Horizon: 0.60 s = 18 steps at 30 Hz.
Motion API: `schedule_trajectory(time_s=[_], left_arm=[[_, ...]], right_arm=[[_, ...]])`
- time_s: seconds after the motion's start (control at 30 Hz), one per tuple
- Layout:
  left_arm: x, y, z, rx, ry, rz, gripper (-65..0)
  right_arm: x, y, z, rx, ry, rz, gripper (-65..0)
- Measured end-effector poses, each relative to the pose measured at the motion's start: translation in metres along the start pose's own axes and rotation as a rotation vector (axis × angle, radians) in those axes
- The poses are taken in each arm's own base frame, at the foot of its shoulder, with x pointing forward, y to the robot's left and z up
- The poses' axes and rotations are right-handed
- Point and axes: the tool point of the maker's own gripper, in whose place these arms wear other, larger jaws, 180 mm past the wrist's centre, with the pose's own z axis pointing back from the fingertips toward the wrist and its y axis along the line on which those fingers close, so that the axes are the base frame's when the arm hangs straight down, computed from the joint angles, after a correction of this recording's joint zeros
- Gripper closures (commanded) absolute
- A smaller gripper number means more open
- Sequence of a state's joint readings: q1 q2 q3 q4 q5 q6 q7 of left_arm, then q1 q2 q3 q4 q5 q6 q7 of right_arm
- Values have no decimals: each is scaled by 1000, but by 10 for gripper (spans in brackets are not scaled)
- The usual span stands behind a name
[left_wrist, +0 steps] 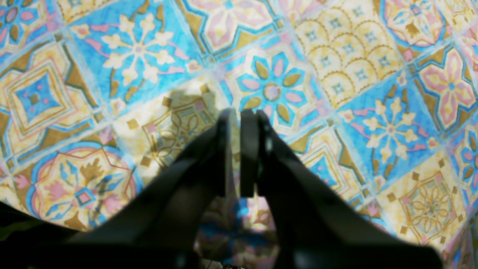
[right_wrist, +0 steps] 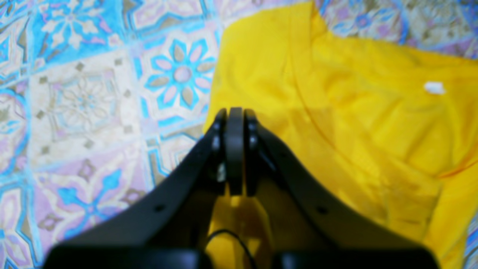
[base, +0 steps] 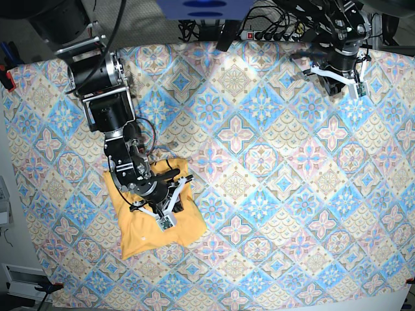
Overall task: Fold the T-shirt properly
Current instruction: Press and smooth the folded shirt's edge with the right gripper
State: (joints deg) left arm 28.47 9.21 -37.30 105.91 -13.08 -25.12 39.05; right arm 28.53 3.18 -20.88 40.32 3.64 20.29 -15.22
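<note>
T-shirt (base: pixel 155 217) looks mostly folded: a compact, roughly rectangular bundle on the tablecloth (base: pixel 272 162), no sleeves sticking out in the base view. It sits directly under and just beyond the right end effector (base: pixel 170 206), far across the table from the left end effector (base: pixel 342 76).

Right end effector: jaws pressed together, nothing pinched. In its wrist view the closed tips (right_wrist: pixel 234 116) sit over the shirt's left edge, with fabric spreading ahead and to the right of them and bare tablecloth to the left. Can't tell whether the tips touch the cloth or hover just above; the view is too blurry.

Left end effector (left_wrist: pixel 241 119): jaws nearly together with a thin slit between them, holding nothing. Only patterned tablecloth below and ahead of it, no shirt in that view.

Progress, my read: main folds done. What's left is tidying. The surface shows creases and a layered flap ahead-right of the right tips, and the bundle's far corner looks a bit skewed. One more flatten or square-up pass may be needed; possibly it's already finished.

Orientation: the bundle's long axis runs from the right arm's base side toward the table's near edge, tilted slightly. A small white tag (right_wrist: pixel 434 87) shows far right of the right tips, so the collar end probably lies there.
</note>
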Motion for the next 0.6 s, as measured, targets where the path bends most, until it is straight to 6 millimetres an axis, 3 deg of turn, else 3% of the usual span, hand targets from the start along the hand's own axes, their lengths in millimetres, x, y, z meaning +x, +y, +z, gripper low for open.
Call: schedule_trajectory(time_s=[0.27,0.37,0.47,0.6], left_arm=[[3,-1,-2,-2,-9,2,-39],[3,-3,-6,-9,-10,13,-39],[-10,-3,-10,-13,26,29,-39],[-18,0,-11,-8,47,36,-39]], right_arm=[[-35,6,-5,11,41,-44,-11],[-33,23,-10,35,31,-30,-11],[-33,45,-14,87,38,21,-11],[-34,50,-15,103,43,36,-11]])
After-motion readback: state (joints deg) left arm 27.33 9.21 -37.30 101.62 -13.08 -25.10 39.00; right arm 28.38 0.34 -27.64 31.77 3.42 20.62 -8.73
